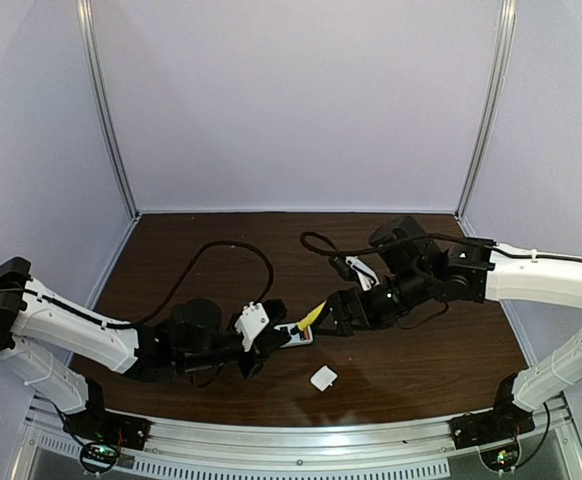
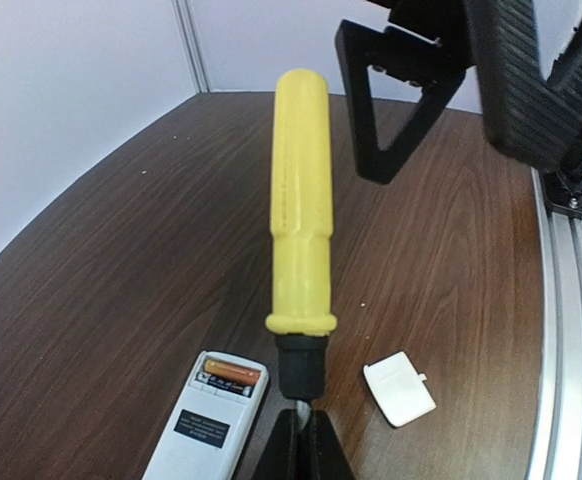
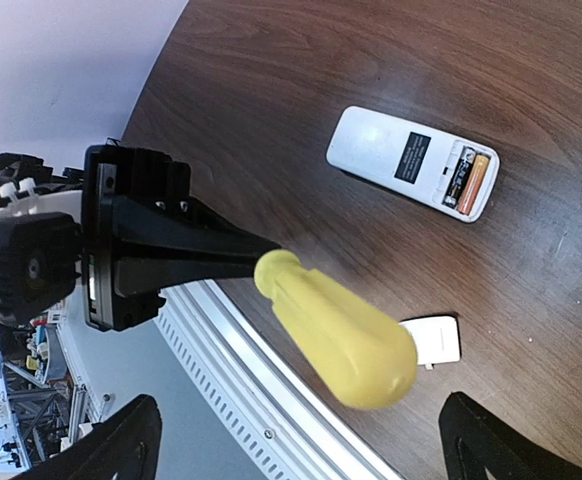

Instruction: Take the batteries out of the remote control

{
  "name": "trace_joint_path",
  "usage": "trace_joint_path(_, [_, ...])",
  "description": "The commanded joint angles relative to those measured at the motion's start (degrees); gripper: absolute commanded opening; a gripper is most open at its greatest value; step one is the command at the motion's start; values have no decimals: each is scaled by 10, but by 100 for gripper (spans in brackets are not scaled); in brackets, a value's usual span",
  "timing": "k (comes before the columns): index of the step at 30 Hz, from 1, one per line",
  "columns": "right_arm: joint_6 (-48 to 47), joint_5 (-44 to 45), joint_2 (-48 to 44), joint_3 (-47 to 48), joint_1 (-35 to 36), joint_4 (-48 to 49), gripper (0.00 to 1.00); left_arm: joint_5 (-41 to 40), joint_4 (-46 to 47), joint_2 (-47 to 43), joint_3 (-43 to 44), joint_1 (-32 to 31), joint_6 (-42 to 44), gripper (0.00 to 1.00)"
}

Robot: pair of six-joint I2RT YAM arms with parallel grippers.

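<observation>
The job is under way, but the main step is not done. The remote control lies face down on the bench with its small white battery cover off and lying apart from it. The batteries are not yet out: the open compartment at one end holds an orange cell, with what looks like a darker one beside it.

The left end effector is closed tight on the shaft of the yellow-handled screwdriver, with the handle pointing away from it above the bench. The right end effector stands wide open and empty, close to the free end of the handle. Prying out both cells is left to do.

The remote's back carries a dark label with pale print, too small to read. No brand shows anywhere.
</observation>
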Motion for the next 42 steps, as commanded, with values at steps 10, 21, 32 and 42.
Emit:
trace_joint_path(10, [-29,-44,29,27,-17,4,84,48,37,-20,-16,-19,22,0])
trace_joint_path(21, [-14,-68,52,17,-17,35,68,35,29,-20,-12,-23,21,0])
trace_joint_path(32, [-5,-69,65,8,-17,56,55,28,27,-18,-10,-28,21,0])
trace_joint_path(42, [-2,-67,68,8,-16,51,45,20,23,-15,-6,-31,22,0])
